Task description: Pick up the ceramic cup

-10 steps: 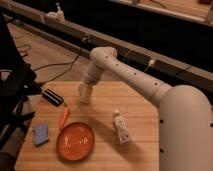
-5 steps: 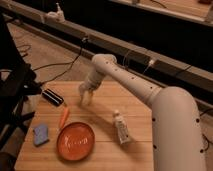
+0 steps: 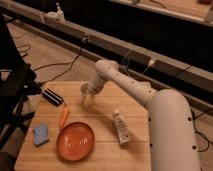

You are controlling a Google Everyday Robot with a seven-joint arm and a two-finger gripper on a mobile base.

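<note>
My gripper (image 3: 88, 98) hangs from the white arm over the back middle of the wooden table (image 3: 105, 150), pointing down. A small pale shape right at its tip looks like the ceramic cup (image 3: 85, 90); the gripper covers most of it. I cannot tell whether the cup stands on the table or is lifted off it.
An orange plate (image 3: 75, 140) lies at the front, with an orange carrot-like item (image 3: 63, 117) and a blue sponge (image 3: 40, 135) to its left. A black object (image 3: 52, 96) lies at the back left. A capped white bottle (image 3: 120, 127) lies to the right. My arm's large body (image 3: 170, 130) fills the right side.
The gripper has shifted slightly right and down at the same spot on the table. The arm's body still fills much of the right side. The table items have not moved.
</note>
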